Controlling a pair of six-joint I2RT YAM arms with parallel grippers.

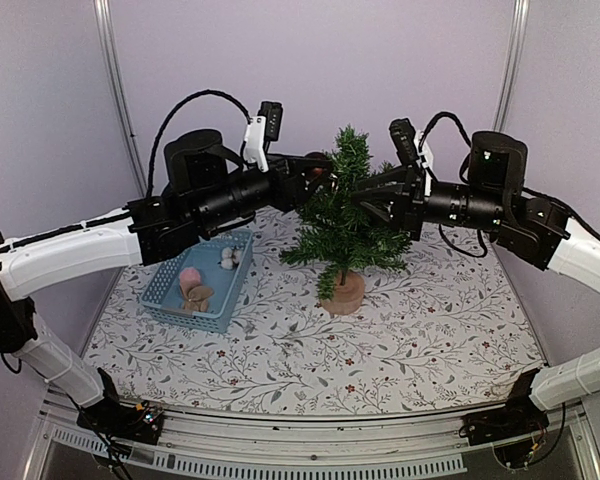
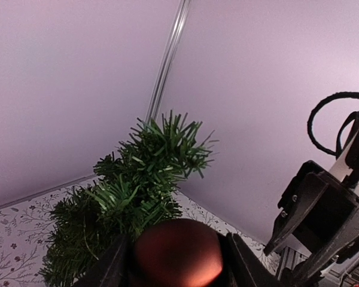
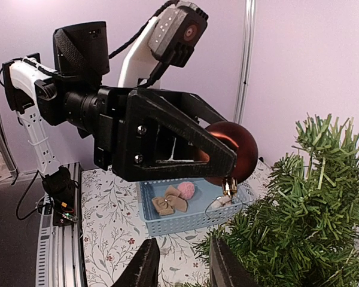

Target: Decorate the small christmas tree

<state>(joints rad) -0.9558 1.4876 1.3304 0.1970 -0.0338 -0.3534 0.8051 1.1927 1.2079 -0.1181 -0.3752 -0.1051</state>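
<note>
**Red ball pinched beside the tree**

My left gripper (image 2: 176, 266) pinches a red ball (image 2: 176, 248), fingers half spread around it, just beside the small christmas tree (image 1: 345, 215) standing mid-table. My right gripper (image 3: 182, 266), fingers apart and empty, is at the tree's other side. A blue basket (image 1: 163, 285) sits on the left of the floral tablecloth (image 1: 430, 340). The walls are lilac.

a floral-patterned table (image 1: 430, 340) carries a blue basket (image 1: 192, 318) and the small christmas tree (image 1: 345, 215).
</note>
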